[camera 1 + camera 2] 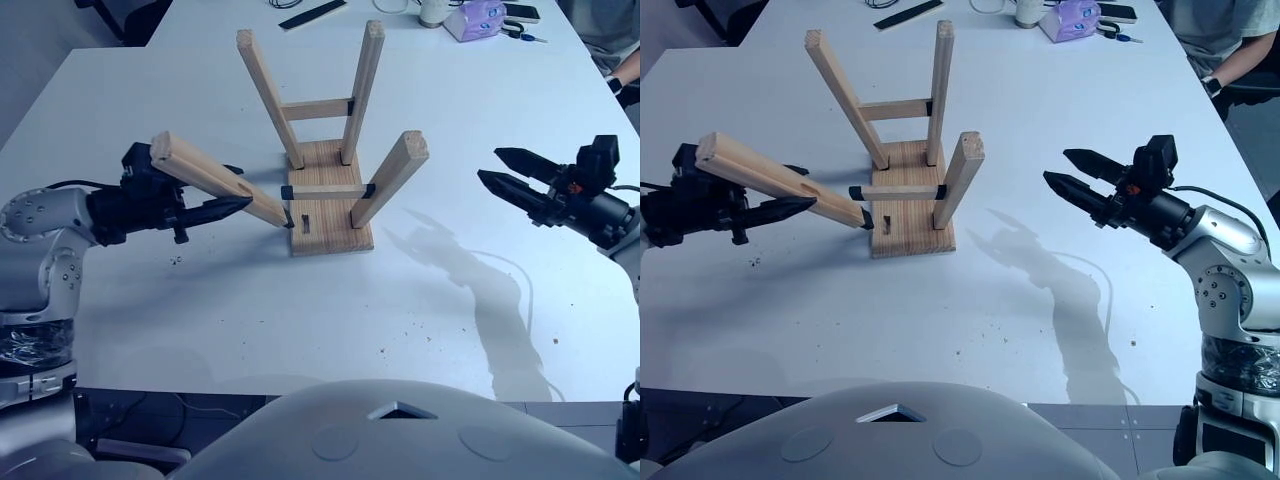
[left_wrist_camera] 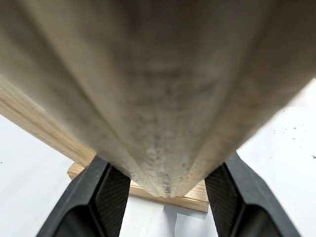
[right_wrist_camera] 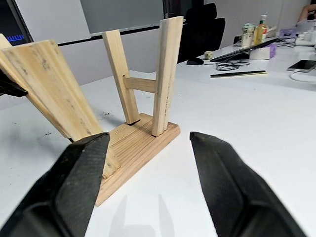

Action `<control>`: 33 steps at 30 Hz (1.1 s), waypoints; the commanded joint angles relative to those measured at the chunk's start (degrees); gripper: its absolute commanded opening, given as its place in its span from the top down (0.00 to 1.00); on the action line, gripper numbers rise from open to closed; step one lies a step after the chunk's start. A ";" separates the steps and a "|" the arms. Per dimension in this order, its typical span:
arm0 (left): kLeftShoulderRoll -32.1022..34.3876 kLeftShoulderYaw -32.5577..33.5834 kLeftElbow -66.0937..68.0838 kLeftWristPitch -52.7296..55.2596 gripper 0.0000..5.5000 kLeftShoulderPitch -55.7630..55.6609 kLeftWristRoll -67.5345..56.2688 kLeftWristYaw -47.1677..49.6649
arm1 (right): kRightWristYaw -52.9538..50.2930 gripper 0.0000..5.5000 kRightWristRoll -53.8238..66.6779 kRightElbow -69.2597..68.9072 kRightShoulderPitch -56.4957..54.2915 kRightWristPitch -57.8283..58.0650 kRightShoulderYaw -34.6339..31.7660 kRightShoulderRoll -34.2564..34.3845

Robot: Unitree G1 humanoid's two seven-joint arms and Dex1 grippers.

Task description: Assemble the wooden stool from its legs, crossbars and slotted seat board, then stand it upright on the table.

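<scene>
The stool stands upside down, its slotted seat board [image 1: 335, 235] flat on the white table [image 1: 300, 320]. Two far legs [image 1: 362, 90] rise from the board, joined by a crossbar [image 1: 317, 108]. A near right leg [image 1: 392, 178] leans outward, and a second crossbar [image 1: 327, 190] runs from it to a free end, not yet joined to the near left leg [image 1: 195, 168]. That leg is slanted, with its lower end at the board's near left corner. My left gripper [image 1: 238, 203] is shut on it. My right gripper [image 1: 489, 164] hovers open to the right of the stool, holding nothing; its fingers [image 3: 79, 182] frame the stool.
A black strip [image 1: 312, 14], a purple pack [image 1: 475, 18], a phone [image 1: 522, 12] and scissors [image 1: 527, 36] lie along the table's far edge. A person's arm [image 1: 625, 75] rests at the far right corner. Small dark specks [image 1: 180, 262] dot the table.
</scene>
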 commanded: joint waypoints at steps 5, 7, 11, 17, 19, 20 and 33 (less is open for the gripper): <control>-2.95 -2.14 0.94 -3.19 0.63 -2.65 3.13 2.70 | 0.47 0.45 -0.35 -0.44 -0.85 -0.06 0.56 0.73; -4.18 -3.27 1.62 -4.68 0.63 -3.58 4.30 3.06 | 0.38 0.45 -0.64 -0.54 -0.87 -0.14 0.87 0.85; -4.11 -5.31 2.17 -5.73 0.63 -3.82 5.56 1.44 | 0.79 0.45 -1.99 -0.54 -0.75 -0.52 2.04 0.53; 1.15 -7.76 3.92 -8.17 0.63 -0.66 9.01 -4.63 | 0.85 0.45 -1.85 -0.98 -0.51 -0.36 1.92 0.57; 2.26 -8.26 3.86 -8.43 0.63 -0.34 9.07 -5.58 | 0.89 0.45 -1.95 -1.11 -0.17 -0.50 1.87 0.57; 2.82 -8.42 3.54 -8.23 0.63 -0.17 8.72 -6.02 | 0.85 0.45 -1.97 -1.24 0.01 -0.51 1.83 0.57; 5.26 -12.13 5.73 -2.92 0.63 -1.23 7.30 -5.41 | 0.48 0.45 -2.50 -2.72 1.57 -0.88 2.27 0.89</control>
